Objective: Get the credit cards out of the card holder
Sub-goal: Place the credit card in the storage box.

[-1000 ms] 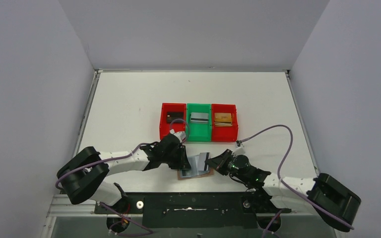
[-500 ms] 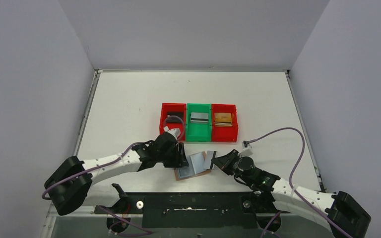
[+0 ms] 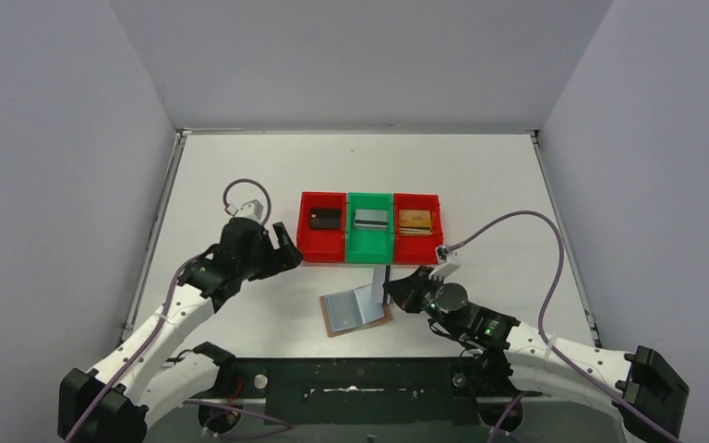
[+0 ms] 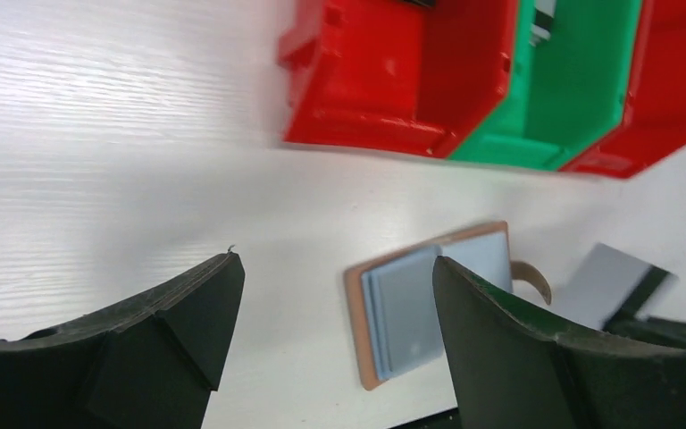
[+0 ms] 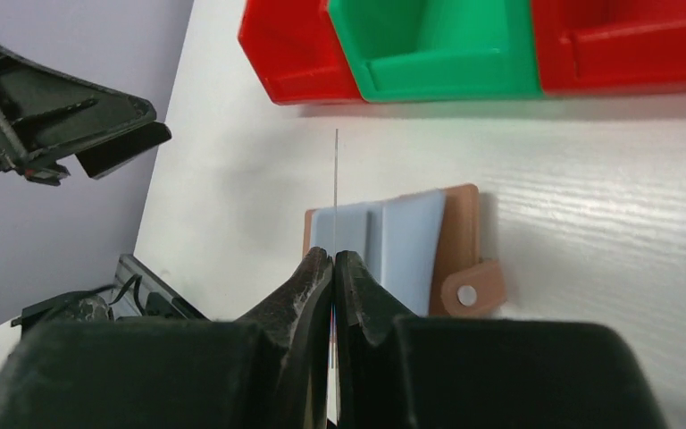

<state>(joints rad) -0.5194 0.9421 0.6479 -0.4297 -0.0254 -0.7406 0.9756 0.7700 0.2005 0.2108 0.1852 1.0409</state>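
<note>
The tan card holder (image 3: 355,311) lies open on the table, its grey-blue lining (image 5: 393,241) facing up. My right gripper (image 5: 333,256) is shut on a thin grey credit card (image 5: 337,179), held edge-on just above the holder's right half. In the top view that card (image 3: 385,280) stands upright at the gripper (image 3: 393,292). My left gripper (image 3: 282,249) hangs open and empty to the left of the bins. In its own view the left gripper (image 4: 335,261) frames the holder (image 4: 411,304) in the distance. Black (image 3: 325,219), silver (image 3: 370,219) and gold (image 3: 416,221) cards lie in the bins.
Behind the holder a red bin (image 3: 322,226), a green bin (image 3: 370,229) and a second red bin (image 3: 418,228) stand joined in a row. The black base rail (image 3: 351,374) runs along the near table edge. Purple cables loop beside both arms.
My left gripper let go, opened wide and drew back left, away from the holder. The right gripper lifted the grey card clear of the holder and turned it upright.
</note>
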